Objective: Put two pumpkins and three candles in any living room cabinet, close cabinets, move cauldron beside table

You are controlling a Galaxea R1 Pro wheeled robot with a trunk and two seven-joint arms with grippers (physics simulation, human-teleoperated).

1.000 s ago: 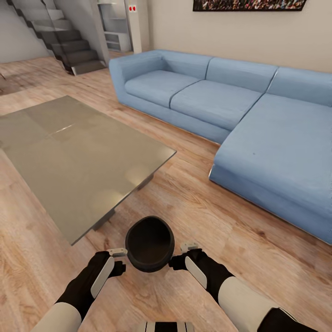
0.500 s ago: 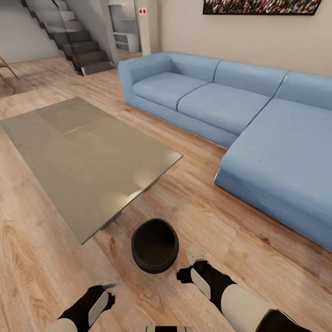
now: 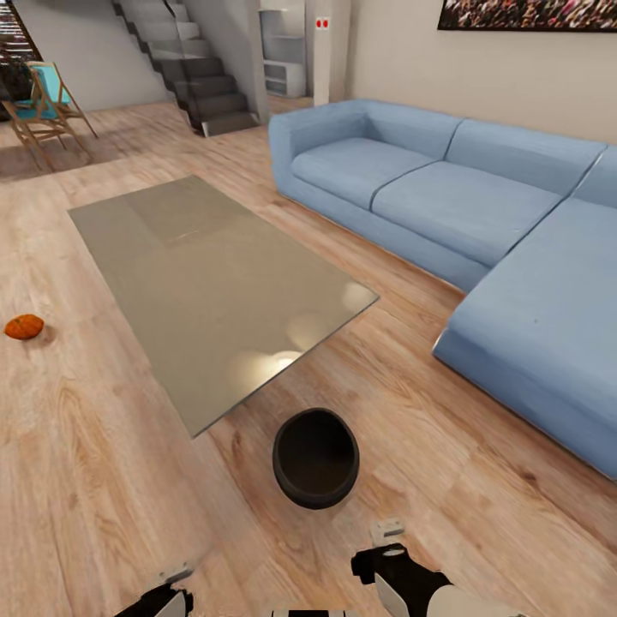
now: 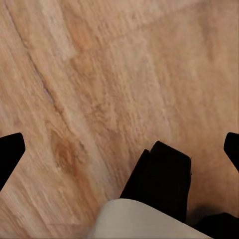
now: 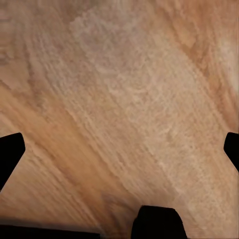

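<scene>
One cauldron (image 3: pixel 315 458) beside table (image 3: pixel 214 283), pumpkin (image 3: pixel 24 326) apart

Your cauldron (image 3: pixel 315 458) sits upright on the wood floor (image 3: pixel 103 480), just beside the near corner of the glass desk (image 3: pixel 214 291). One pumpkin (image 3: pixel 24 326) lies on the floor well to the desk's left. The blue sofa (image 3: pixel 480 223) runs along your right.
</scene>
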